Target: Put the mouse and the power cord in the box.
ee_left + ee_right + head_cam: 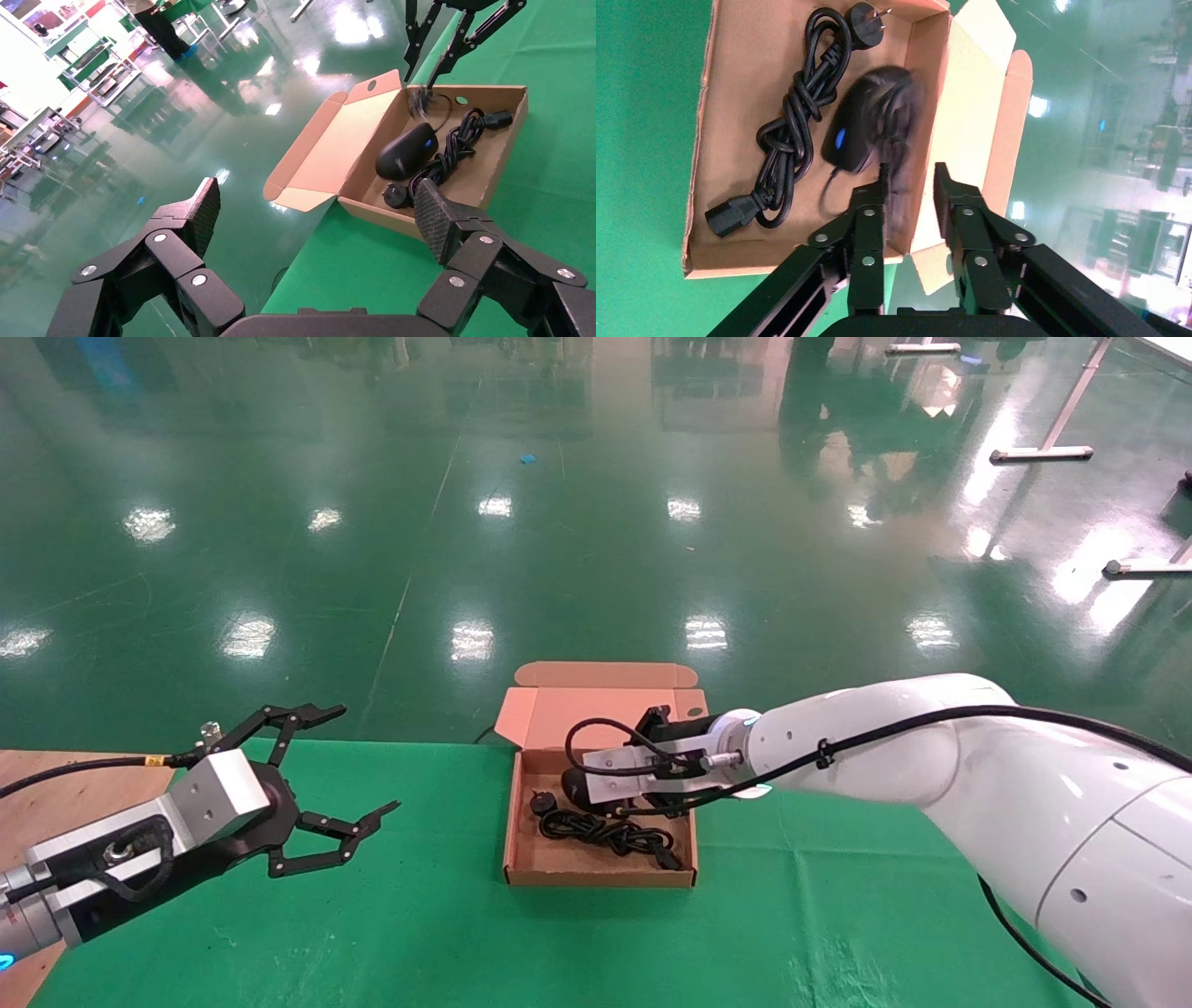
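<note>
Industrial hall or robotics test floor. Indicators: glossy green epoxy floor [596, 523] reflecting overhead lights, metal stand legs [1043, 449], storage racks [91, 70] at the far wall, and a green-covered counter [419, 915].

Our right pincer [568, 786] reaches in from four o'clock toward centre, fingers [871, 203] slightly parted. Our left pincer [358, 770] hovers at eight o'clock, spread wide.

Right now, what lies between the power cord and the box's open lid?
The mouse lies between them inside the box: power cord on one side, hinged lid on the other. The right wrist view shows this best.
</note>
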`<action>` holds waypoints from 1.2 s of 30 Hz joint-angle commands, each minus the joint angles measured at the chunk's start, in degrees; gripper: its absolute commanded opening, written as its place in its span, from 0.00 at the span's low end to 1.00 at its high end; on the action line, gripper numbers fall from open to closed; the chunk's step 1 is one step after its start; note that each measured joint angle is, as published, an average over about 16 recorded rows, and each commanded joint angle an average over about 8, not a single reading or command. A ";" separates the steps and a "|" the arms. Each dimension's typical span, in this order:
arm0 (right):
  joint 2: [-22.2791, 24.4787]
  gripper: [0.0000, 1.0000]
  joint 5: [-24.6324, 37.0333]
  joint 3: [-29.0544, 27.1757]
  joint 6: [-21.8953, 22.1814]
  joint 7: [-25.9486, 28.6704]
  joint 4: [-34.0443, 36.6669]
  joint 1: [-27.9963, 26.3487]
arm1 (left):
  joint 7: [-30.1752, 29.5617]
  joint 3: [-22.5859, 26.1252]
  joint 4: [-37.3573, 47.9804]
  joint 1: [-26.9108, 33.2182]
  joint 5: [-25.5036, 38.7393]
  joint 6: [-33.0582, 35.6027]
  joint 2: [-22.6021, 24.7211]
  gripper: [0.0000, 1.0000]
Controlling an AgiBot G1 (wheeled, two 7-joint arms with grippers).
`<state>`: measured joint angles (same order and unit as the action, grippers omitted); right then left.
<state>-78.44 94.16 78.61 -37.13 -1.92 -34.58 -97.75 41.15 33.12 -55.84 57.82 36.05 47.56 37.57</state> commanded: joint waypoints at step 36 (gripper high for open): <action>20.14 1.00 -24.29 -29.32 -22.90 5.85 -18.16 16.76 | -25.66 -8.43 -8.72 1.89 2.91 18.87 -1.23 1.00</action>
<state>-58.30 69.87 49.29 -60.03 3.93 -52.74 -80.99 15.49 24.69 -64.56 59.71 38.96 66.43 36.34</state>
